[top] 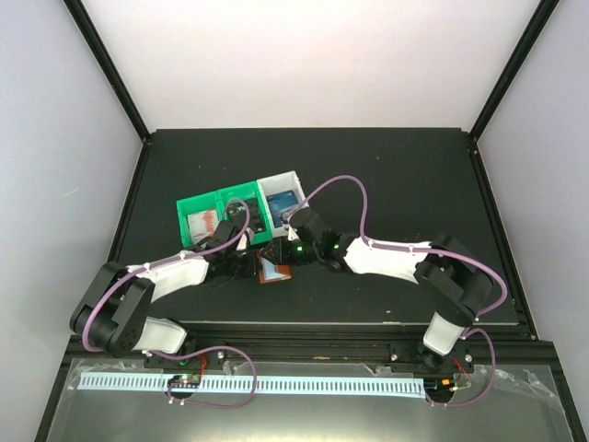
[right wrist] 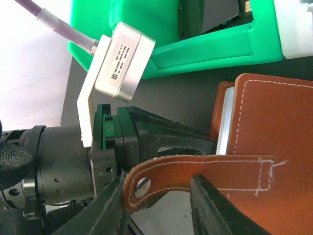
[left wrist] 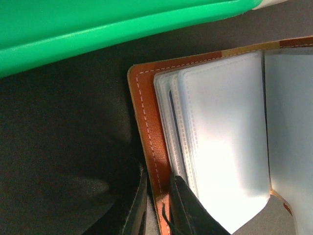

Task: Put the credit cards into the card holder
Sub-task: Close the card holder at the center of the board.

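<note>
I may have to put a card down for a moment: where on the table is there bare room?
Free: the table behind the green bins and white bin, up to the back wall; also its right side, beyond the right arm. Crowded: just in front of the bins, where the left tool and right tool meet at the card holder.

The top view is getting flat, even light from above. The white walls [top: 304, 55] are nearly blowing out while the black table [top: 386, 184] is swallowing detail. On the left wrist cam, glare is washing out the clear pockets [left wrist: 230, 147] of the holder [left wrist: 146, 122], and the left gripper [left wrist: 159, 183] is sitting dark and blurry. The right wrist cam is looking sharp on the tab [right wrist: 205, 169], with its left edge burning white.
</note>
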You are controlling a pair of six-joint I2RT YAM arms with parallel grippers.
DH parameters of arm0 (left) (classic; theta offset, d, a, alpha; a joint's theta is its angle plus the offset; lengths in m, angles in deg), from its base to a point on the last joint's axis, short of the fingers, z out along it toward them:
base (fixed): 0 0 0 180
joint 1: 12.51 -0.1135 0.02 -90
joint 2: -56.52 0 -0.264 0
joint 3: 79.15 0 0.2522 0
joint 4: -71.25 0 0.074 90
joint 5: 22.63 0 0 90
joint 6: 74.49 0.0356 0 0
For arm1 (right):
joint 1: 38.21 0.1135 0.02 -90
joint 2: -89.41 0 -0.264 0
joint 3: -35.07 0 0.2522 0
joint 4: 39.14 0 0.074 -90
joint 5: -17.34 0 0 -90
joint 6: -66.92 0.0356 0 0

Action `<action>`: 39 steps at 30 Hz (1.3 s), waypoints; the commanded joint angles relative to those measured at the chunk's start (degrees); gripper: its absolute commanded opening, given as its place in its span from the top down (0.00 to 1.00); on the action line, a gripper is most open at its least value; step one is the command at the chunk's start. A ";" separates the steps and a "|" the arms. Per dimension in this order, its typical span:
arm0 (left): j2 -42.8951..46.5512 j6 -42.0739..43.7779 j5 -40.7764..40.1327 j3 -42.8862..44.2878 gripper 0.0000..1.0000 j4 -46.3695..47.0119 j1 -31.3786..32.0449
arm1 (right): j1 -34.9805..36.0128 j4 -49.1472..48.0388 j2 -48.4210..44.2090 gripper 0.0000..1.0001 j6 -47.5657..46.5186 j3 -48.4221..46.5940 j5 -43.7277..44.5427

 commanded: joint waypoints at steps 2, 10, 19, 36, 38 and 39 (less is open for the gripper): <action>1.41 -0.75 0.16 -0.60 0.85 0.80 0.28 | -0.08 -5.80 -4.50 0.56 -0.21 2.51 -0.64; 2.07 -0.85 0.35 -0.67 0.84 0.79 0.28 | -0.44 -9.82 -11.41 0.49 -1.36 8.36 1.06; 2.22 -0.51 0.74 -0.82 0.84 0.54 0.28 | -0.97 12.82 -20.35 0.54 7.17 10.74 33.77; 1.69 0.02 1.01 -0.58 0.83 -0.08 0.28 | -3.06 16.93 -3.46 0.57 0.11 2.58 19.46; 1.55 0.11 1.16 -0.45 0.83 -0.18 0.28 | -3.09 13.67 -3.62 0.56 -0.64 3.05 15.70; 1.48 0.22 1.33 -0.36 0.83 -0.23 0.28 | -3.10 12.13 -3.80 0.56 -1.01 3.45 14.15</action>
